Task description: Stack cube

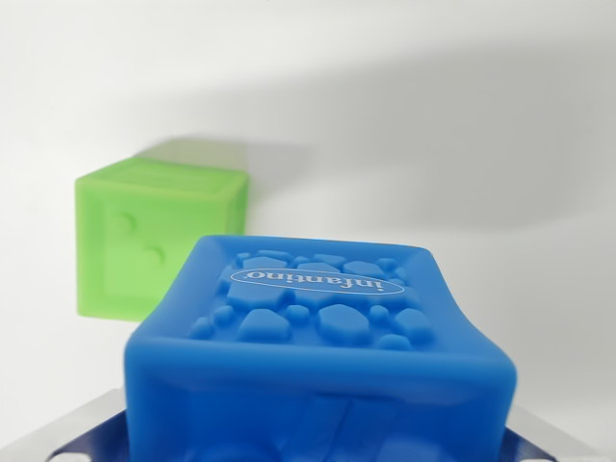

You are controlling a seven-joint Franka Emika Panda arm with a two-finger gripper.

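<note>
- Gripper [313,445] fingers show only as pale metal slivers at the lower corners of the wrist view, closed against the sides of the blue cube [318,356], which fills the foreground.
- Green cube [159,241] sits on the white surface [462,144] beyond, toward the wrist view's left, apart from the blue one.

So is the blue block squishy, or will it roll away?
The blue block probably squishes a bit: its sides look pinched inward between the finger pads. It looks soft and rubbery, so likely light and grippy. With flat faces, it shouldn't roll.
</note>
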